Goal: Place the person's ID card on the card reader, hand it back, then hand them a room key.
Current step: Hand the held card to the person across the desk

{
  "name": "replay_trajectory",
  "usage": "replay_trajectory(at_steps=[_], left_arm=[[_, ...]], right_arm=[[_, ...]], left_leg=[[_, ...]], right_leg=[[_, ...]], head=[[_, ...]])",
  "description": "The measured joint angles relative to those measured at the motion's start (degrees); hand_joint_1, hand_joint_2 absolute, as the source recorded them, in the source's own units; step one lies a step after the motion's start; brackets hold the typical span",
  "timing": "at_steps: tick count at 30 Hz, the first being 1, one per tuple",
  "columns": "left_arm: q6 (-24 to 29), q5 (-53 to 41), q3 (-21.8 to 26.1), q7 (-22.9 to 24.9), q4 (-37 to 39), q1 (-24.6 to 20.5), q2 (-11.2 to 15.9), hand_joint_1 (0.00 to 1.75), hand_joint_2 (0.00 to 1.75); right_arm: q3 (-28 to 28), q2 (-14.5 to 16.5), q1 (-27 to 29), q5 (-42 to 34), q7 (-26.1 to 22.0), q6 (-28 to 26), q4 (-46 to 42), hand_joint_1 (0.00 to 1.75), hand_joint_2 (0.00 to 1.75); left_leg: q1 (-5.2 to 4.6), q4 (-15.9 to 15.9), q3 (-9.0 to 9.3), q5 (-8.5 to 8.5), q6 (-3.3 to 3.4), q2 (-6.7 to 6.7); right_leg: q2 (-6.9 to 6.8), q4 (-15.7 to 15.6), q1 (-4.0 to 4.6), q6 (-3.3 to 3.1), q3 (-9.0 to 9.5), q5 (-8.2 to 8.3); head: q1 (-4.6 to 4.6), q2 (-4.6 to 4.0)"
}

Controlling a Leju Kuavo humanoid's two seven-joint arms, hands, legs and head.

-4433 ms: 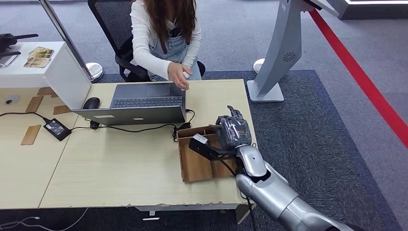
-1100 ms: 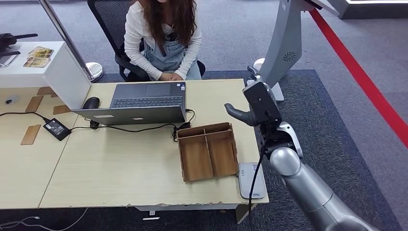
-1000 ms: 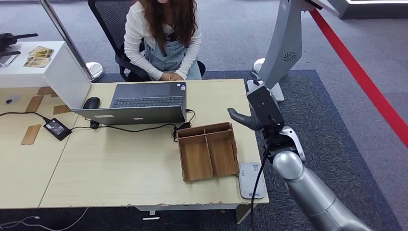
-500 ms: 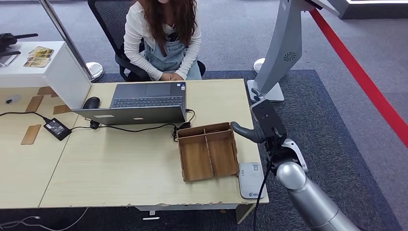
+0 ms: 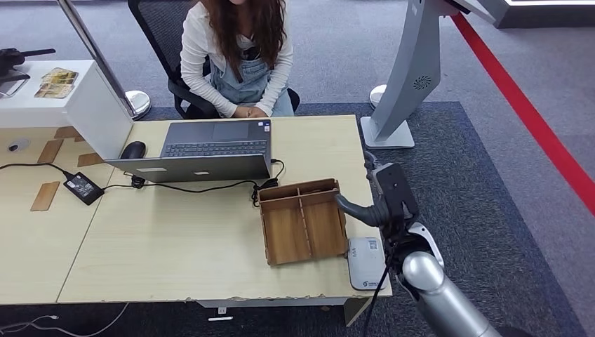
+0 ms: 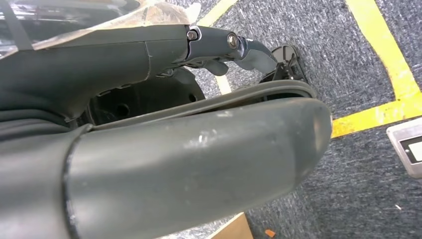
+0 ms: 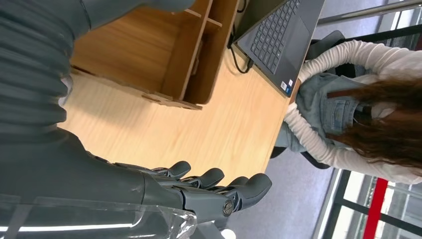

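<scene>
My right hand [image 5: 390, 194] hangs just off the table's right edge, beside the wooden two-compartment box [image 5: 303, 220]. Its fingers [image 7: 217, 185] are stretched out and apart, with nothing in them. The white-grey card reader [image 5: 367, 261] lies flat at the table's near right corner, just below that hand, and I see no card on it. The person [image 5: 238, 56] sits behind the laptop [image 5: 210, 149] with both hands in their lap. In the left wrist view my left hand [image 6: 164, 134] hangs over the carpet, fingers [image 6: 234, 42] extended and holding nothing.
A mouse [image 5: 132, 149], a power brick [image 5: 83, 188] and cables lie on the left of the table [image 5: 175, 246]. A grey kiosk stand [image 5: 410, 77] rises at the back right. A flat grey box [image 6: 405, 149] lies on the carpet.
My right hand has drawn back toward me along the table's right edge, uncovering more of the card reader. Earlier it was over the box while the person reached out.
</scene>
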Motion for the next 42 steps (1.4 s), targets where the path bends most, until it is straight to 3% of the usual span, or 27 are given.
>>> replay_trajectory(at_steps=[21, 33, 42], left_arm=[[1.10, 1.31, 1.85, -1.16, -0.01, -0.11, -0.56, 0.00, 0.00], [1.53, 0.94, 1.89, -0.92, -0.02, -0.19, -0.78, 0.00, 0.00], [1.69, 0.41, 1.89, -0.56, -0.02, -0.21, -0.89, 0.00, 0.00]], right_arm=[[-3.94, 0.57, 9.70, -3.64, -2.19, -8.07, -5.22, 0.00, 1.75], [-4.35, 2.58, 11.53, -6.19, -7.69, -7.99, -5.94, 0.00, 1.75], [-5.12, 3.24, 12.21, -7.53, -8.66, -7.86, -7.05, 0.00, 1.75]], left_leg=[[0.00, 0.00, 0.00, -0.02, 0.03, 0.01], [0.00, -0.01, 0.00, -0.02, 0.02, 0.02], [0.00, -0.01, 0.00, -0.02, 0.03, 0.03]], right_leg=[[0.01, 0.00, -0.02, 0.00, 0.01, 0.00], [0.01, 0.00, -0.02, 0.00, 0.00, -0.01], [0.01, 0.00, -0.04, 0.01, 0.01, -0.01]], head=[[0.00, 0.00], [0.00, 0.01], [-0.01, 0.00]])
